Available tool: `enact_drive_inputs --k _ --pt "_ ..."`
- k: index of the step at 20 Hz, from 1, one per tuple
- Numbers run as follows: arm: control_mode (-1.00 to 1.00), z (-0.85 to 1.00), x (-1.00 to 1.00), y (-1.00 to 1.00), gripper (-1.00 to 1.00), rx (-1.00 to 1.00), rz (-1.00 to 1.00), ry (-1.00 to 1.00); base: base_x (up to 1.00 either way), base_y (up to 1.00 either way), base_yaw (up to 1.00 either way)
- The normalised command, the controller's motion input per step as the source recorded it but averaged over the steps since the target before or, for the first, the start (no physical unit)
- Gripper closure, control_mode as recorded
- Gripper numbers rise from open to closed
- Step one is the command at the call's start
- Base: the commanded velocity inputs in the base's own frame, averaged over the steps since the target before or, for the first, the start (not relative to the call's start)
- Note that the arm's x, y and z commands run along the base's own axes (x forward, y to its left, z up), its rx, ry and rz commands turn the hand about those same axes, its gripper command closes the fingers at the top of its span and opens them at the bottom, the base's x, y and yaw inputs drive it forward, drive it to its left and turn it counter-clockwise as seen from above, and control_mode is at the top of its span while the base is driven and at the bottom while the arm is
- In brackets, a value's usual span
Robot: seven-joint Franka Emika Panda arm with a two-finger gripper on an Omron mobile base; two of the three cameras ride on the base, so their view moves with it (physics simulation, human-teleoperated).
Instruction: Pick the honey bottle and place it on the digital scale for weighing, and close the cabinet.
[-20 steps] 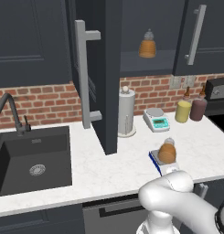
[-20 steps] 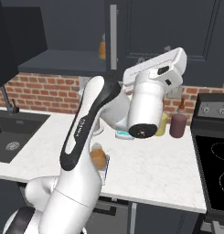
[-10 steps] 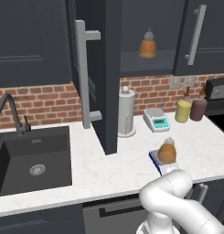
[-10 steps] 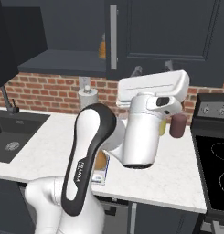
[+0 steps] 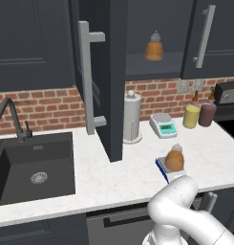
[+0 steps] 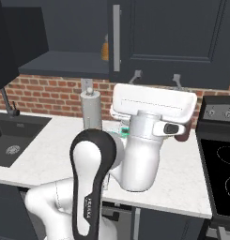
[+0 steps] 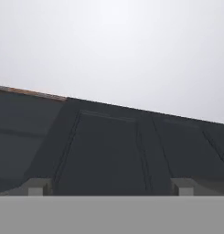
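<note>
My gripper (image 7: pixel 111 186): fingertips (image 7: pixel 36 186) far apart at the bottom of the hand view, nothing between them. Hand aimed up at dark cabinet fronts under a pale ceiling. In the right base view the hand sits centre frame, fingers pointing up near the right door.

Honey bottle (image 5: pixel 175 159): lower right of centre in the left base view, standing upright on the digital scale (image 5: pixel 162 167); the scale's blue edge shows at the bottle's left, near the front of the white counter (image 5: pixel 118 177).

Cabinet (image 5: pixel 137 38): top of frame, its left door (image 5: pixel 109 81) swung out toward the camera, grey bar handle (image 5: pixel 87 79) facing left. On the exposed shelf, a ribbed orange bottle (image 5: pixel 154 47) with grey pointed top.

Back of counter, centre: paper towel roll (image 5: pixel 132 117); white scale with teal panel (image 5: pixel 163 125) just right of it; two bottles (image 5: pixel 199 114) further right. Sink (image 5: pixel 32 167) at lower left.
</note>
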Motion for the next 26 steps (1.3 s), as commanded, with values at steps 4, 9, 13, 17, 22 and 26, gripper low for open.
enact_drive_inputs --k 4,9,13,17,22,26 --pt "-1.00 -0.46 -0.55 0.49 -1.00 0.14 0.10 -0.29 0.00 0.00 0.00" --pt "-1.00 -0.10 -0.17 0.68 -1.00 0.07 0.01 -0.28 0.00 0.00 0.00" --pt "-1.00 -0.01 -0.16 0.52 -1.00 0.05 0.00 -0.19 0.00 0.00 0.00" --pt "-1.00 -0.03 -0.02 0.33 -1.00 0.06 0.00 -0.06 0.00 0.00 0.00" --pt "-1.00 -0.38 0.05 0.09 -1.00 0.02 0.00 0.00 0.00 0.00 0.00" --pt "-1.00 -0.26 0.10 0.04 -1.00 0.00 0.00 -0.03 0.00 0.00 0.00"
